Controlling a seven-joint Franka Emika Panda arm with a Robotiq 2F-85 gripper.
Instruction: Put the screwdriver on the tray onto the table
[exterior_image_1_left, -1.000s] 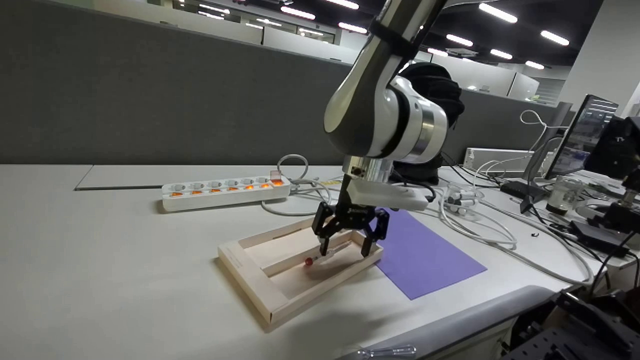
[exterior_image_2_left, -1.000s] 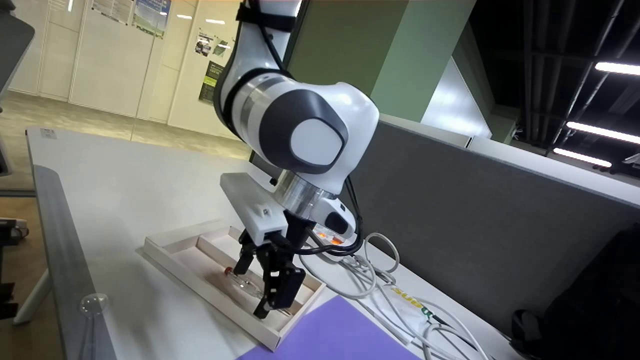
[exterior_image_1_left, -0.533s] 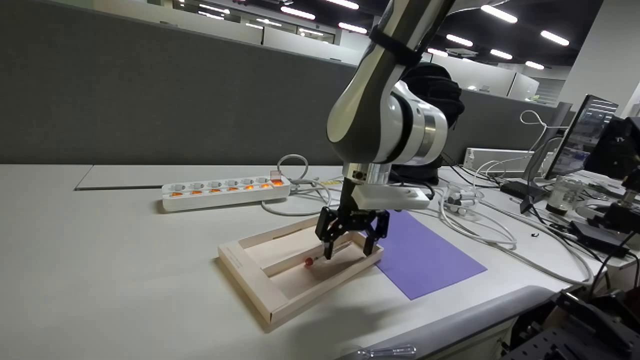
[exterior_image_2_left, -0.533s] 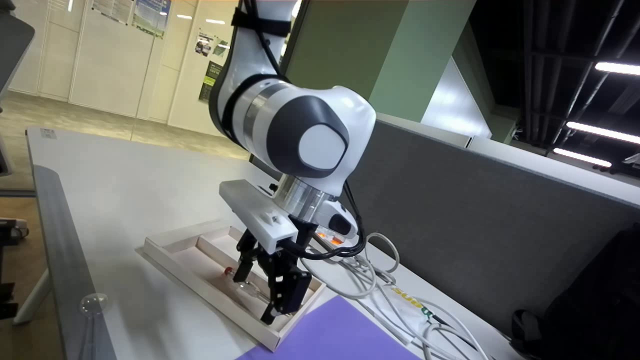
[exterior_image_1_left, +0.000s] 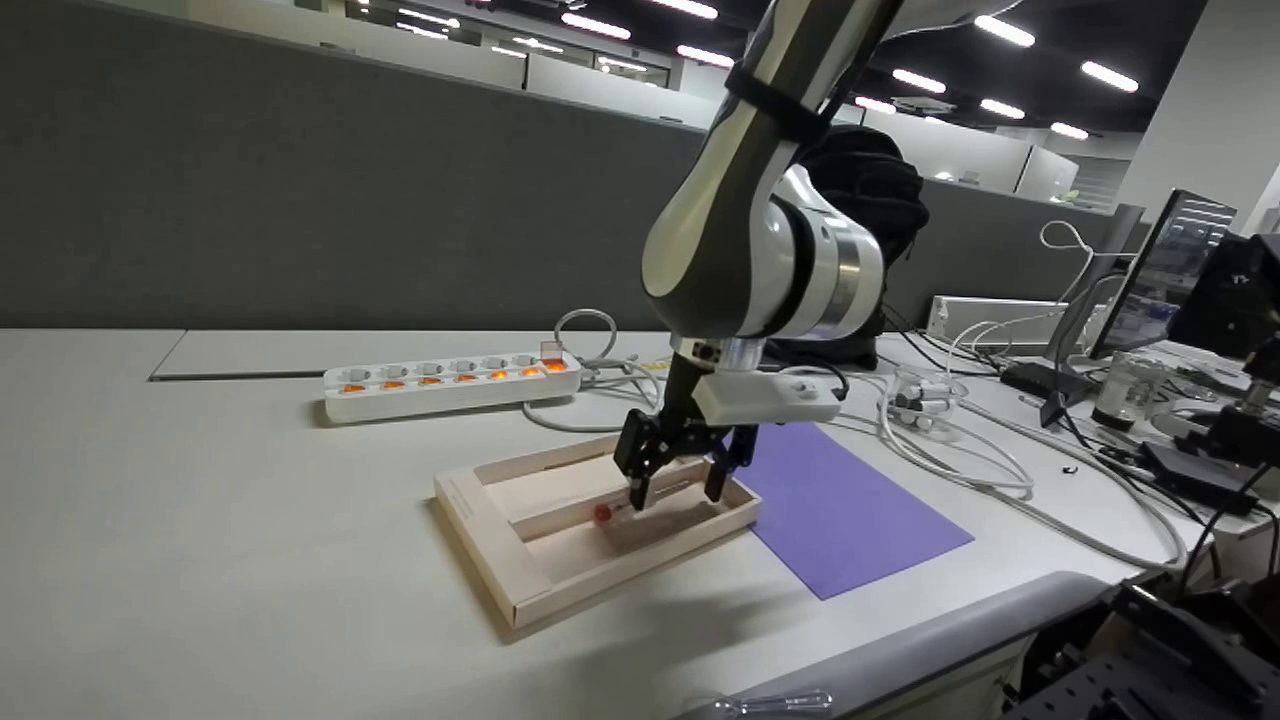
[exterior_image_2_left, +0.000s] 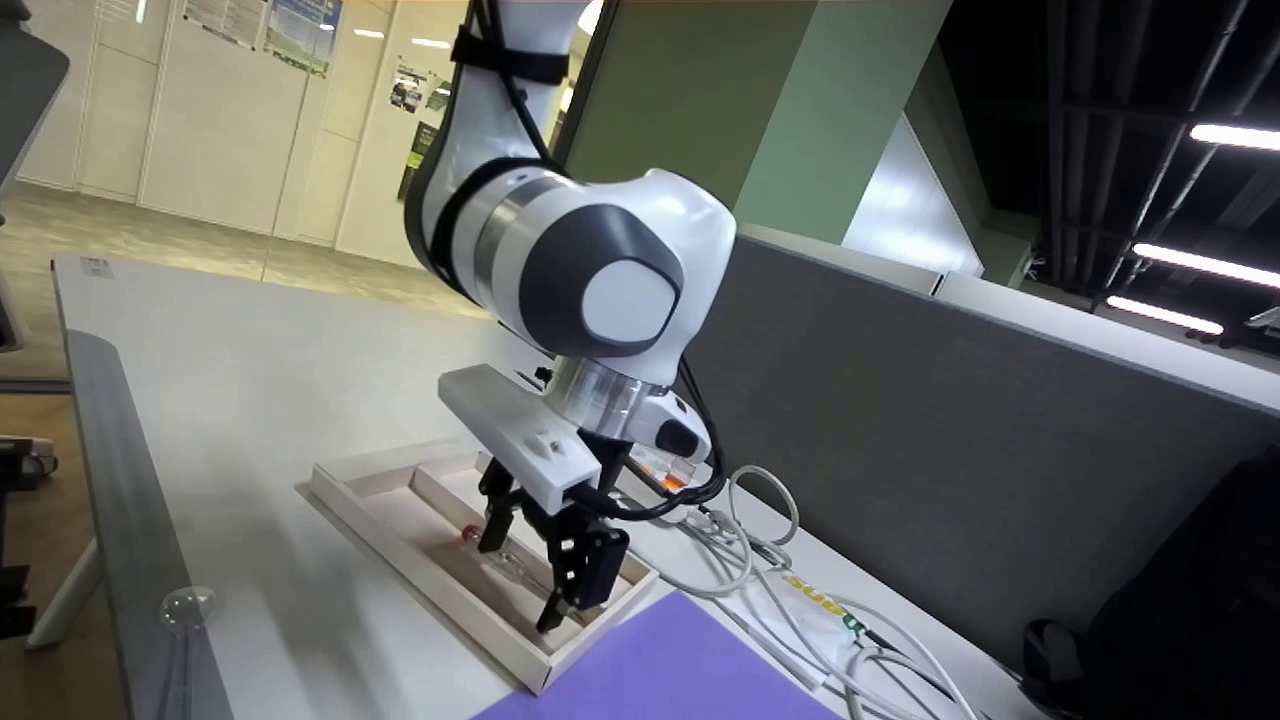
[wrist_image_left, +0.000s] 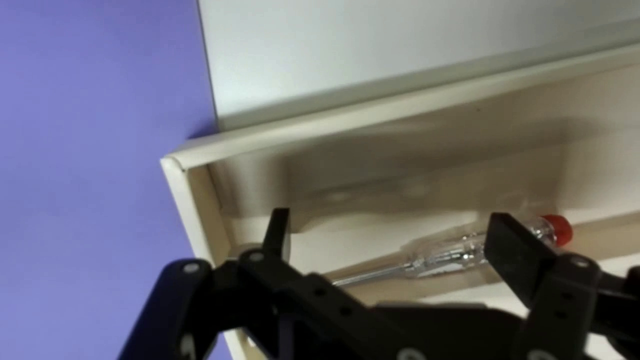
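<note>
The screwdriver (exterior_image_1_left: 603, 513) has a clear handle with a red end cap and a thin silvery shaft. It lies in the narrow compartment of the pale tray (exterior_image_1_left: 497, 548), along the inner divider. The tray stands on the grey-white table (exterior_image_1_left: 250, 560). My gripper (exterior_image_1_left: 675, 491) is open and reaches down into that compartment. In the wrist view the screwdriver (wrist_image_left: 445, 257) lies lengthwise between the spread fingers (wrist_image_left: 390, 225). One finger covers part of the handle, and the shaft's tip is hidden behind the gripper. The screwdriver (exterior_image_2_left: 505, 563) also shows between the fingers in an exterior view.
A purple sheet (exterior_image_1_left: 850, 500) lies against the tray's end. A white power strip (exterior_image_1_left: 450, 390) and white cables (exterior_image_2_left: 740, 560) lie behind the tray. A clear handle-like object (exterior_image_1_left: 775, 704) shows at the table's front edge. A dark partition (exterior_image_1_left: 350, 200) stands at the back.
My gripper has stayed down in the tray and shifted a little towards the partition. The tray has slid slightly the same way with the screwdriver in it. The fingers have stayed apart.
</note>
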